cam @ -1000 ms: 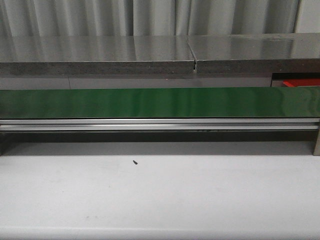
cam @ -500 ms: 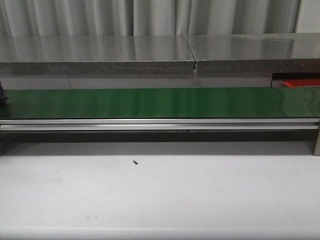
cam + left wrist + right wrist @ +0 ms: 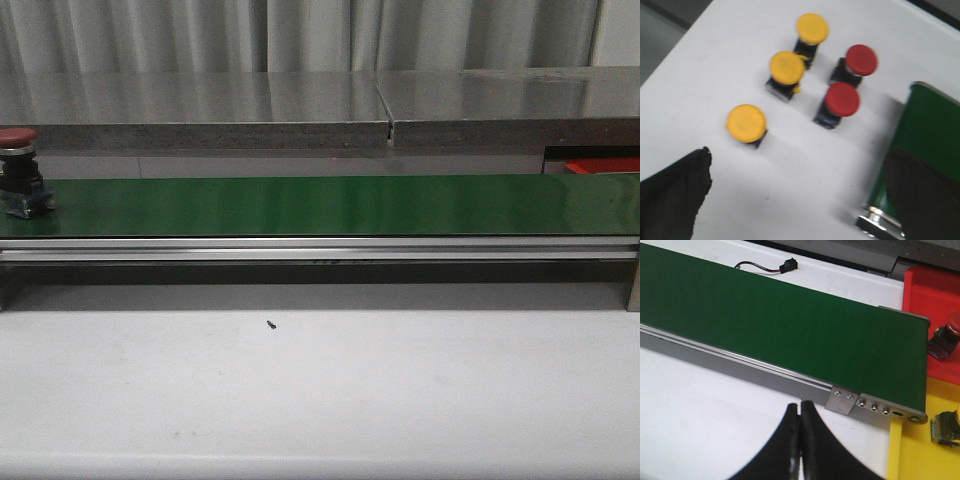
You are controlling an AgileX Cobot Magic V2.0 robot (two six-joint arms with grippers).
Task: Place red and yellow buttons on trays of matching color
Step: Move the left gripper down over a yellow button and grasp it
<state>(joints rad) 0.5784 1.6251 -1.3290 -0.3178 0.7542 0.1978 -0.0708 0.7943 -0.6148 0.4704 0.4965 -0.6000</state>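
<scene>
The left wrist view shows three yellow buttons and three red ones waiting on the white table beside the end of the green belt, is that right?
Not quite. The left wrist view shows three yellow buttons but only two red buttons on the white table beside the end of the green belt.

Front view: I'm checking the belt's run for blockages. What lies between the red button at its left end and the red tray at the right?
Only bare green belt lies between the red button and the red tray.

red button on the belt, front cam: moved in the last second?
Yes. The red button has come into view at the left end of the green belt; a second ago that stretch was bare. It has travelled rightward along the belt.
</scene>
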